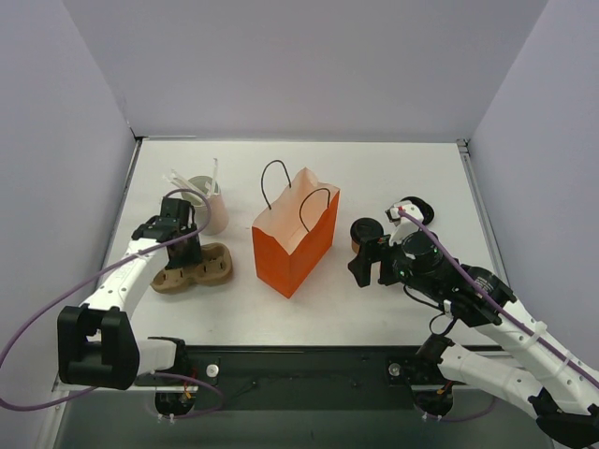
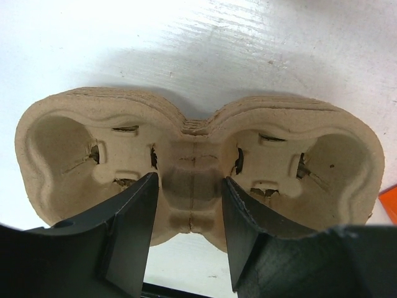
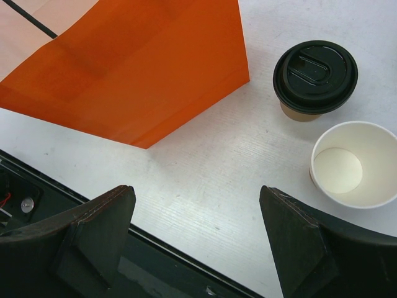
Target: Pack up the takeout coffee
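Step in hand, as I judge it: the left claw closing on the carrier, with no grasp of the cup yet.

The takeout coffee (image 3: 315,76), a small tan kraft-paper cup under a black plastic lid, stands upright on the white table (image 3: 205,155). It is just right of the tall orange paper bag with black cord handles (image 1: 295,241) and close beside a lidless tan paper cup with a white inside (image 3: 355,162). Nothing touches it.

The right claw (image 3: 197,192) is spread wide and empty. It hangs over bare table near the bag's lower corner, with the coffee ahead of its fingers and off to one side.

The left claw (image 2: 189,180) is half-closed on the narrow waist of the brown moulded-pulp two-cup carrier (image 2: 192,161). The pulp fills the gap between the fingers, so it reads as a pinch. The carrier lies on top of a stack of carriers left of the bag, and both its wells are empty.

Next move, my reading:
- The left claw lifts the top carrier off the stack, while the right claw stays still.
- The right claw then straddles the paper wall below the lid and closes gently, since the wall may crush.
- It lifts the cup level and clears the bag's rim and handles before lowering.

Whether the cup goes to the carrier first, I cannot tell.
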### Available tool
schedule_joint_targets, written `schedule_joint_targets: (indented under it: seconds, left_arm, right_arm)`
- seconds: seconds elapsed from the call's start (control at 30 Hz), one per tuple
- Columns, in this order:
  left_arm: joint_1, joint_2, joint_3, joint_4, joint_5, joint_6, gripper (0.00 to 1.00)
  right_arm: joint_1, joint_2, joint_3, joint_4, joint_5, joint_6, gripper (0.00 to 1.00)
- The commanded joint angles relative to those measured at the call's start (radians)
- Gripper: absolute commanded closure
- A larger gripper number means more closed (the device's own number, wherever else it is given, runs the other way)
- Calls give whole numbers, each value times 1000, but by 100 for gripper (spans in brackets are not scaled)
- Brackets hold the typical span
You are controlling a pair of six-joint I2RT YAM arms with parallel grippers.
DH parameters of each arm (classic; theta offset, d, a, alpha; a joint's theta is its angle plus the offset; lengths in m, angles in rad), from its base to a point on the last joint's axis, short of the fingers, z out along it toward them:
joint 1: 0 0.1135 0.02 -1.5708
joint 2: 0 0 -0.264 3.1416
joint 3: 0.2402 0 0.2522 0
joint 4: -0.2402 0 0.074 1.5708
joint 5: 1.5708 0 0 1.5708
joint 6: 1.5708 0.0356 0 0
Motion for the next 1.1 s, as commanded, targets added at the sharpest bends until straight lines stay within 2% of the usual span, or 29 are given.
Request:
schedule_joint_targets:
  seconds: [0.0, 0.2, 0.43, 0.67, 0.83, 1.07]
  left_arm:
    - [8, 8, 2, 23, -6, -17, 47]
    - [6, -25, 15, 16, -17, -11, 59]
    - [6, -68, 105, -58, -40, -11, 61]
    - [8, -74, 127, -93, -52, -6, 61]
    - [6, -113, 160, -132, -47, -11, 66]
    - [6, -168, 311, -244, -8, -15, 70]
  right_arm:
    - [7, -10, -4, 7, 6, 6, 15]
    - [5, -11, -4, 7, 6, 3, 15]
    - [7, -15, -7, 7, 6, 5, 15]
    - [5, -7, -4, 7, 2, 9, 15]
    - [7, -10, -1, 7, 5, 3, 15]
    - [7, 27, 39, 6, 17, -12, 15]
